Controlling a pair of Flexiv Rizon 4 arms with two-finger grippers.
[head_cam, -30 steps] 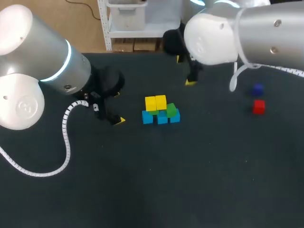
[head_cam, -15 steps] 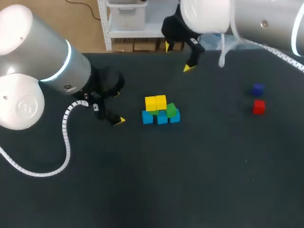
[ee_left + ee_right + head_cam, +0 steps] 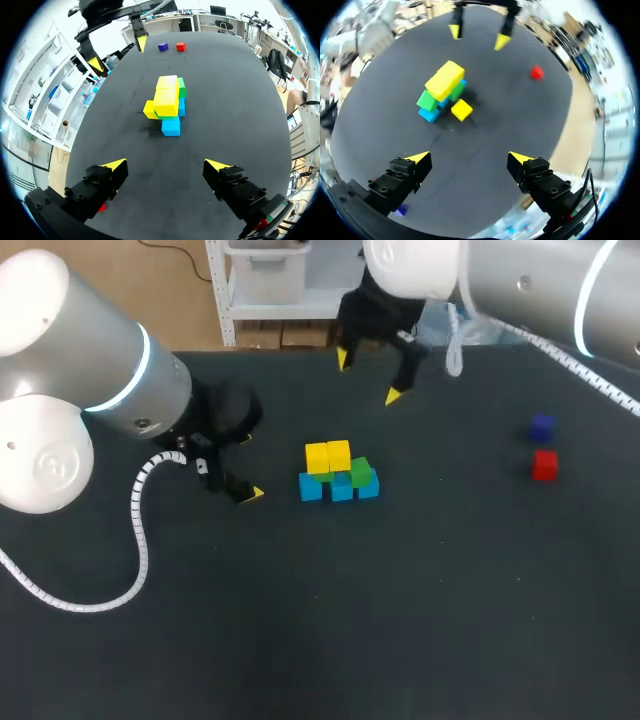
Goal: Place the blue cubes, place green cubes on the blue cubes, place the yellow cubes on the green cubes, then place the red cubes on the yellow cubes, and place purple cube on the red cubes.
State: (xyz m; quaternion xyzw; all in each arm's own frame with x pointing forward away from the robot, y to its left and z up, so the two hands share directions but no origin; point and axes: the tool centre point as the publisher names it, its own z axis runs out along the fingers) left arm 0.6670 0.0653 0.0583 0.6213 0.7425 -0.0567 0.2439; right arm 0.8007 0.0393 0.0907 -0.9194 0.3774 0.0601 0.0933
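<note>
The small red cube [image 3: 544,465] sits on the dark table [image 3: 420,620], well apart from the stack of blue, green and yellow cubes [image 3: 338,472] and near the small purple cube [image 3: 542,427]. Fetching it well likely means straddling it squarely, then setting it gently on the yellow layer. The right gripper [image 3: 369,378] hangs over the table's far side, fingers wide and empty; the left gripper [image 3: 166,165], equally wide and empty, hovers near the stack.
</note>
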